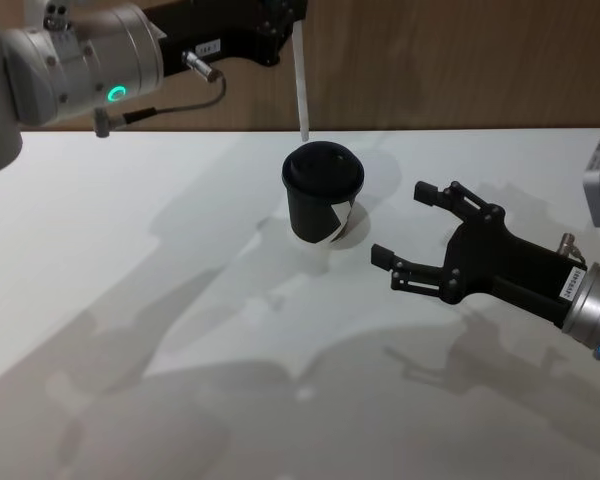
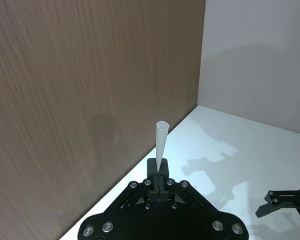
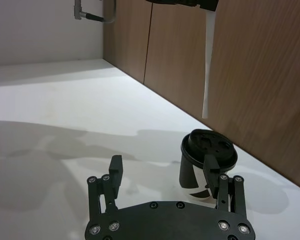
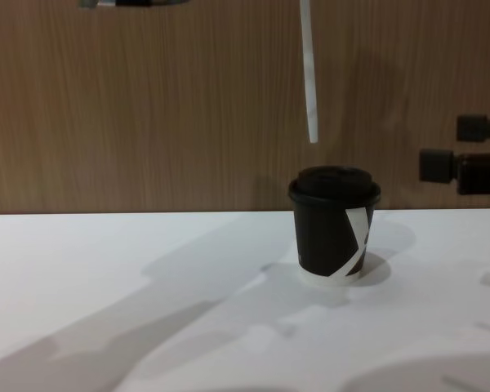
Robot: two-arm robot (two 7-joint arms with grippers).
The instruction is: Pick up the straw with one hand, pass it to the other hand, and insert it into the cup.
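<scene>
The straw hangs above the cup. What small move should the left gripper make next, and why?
Probably nudge the left gripper a little to the robot's right. It is shut on the straw, whose tip hangs above the cup, apart from the lid and, in the chest view, left of its middle. The right gripper is open beside the cup.

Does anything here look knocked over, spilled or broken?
Nothing stands out. The cup stands upright on the table with its lid on and no spill around it. The left gripper holds the straw nearly upright above the lid, tip not touching. The right gripper sits open beside the cup.
</scene>
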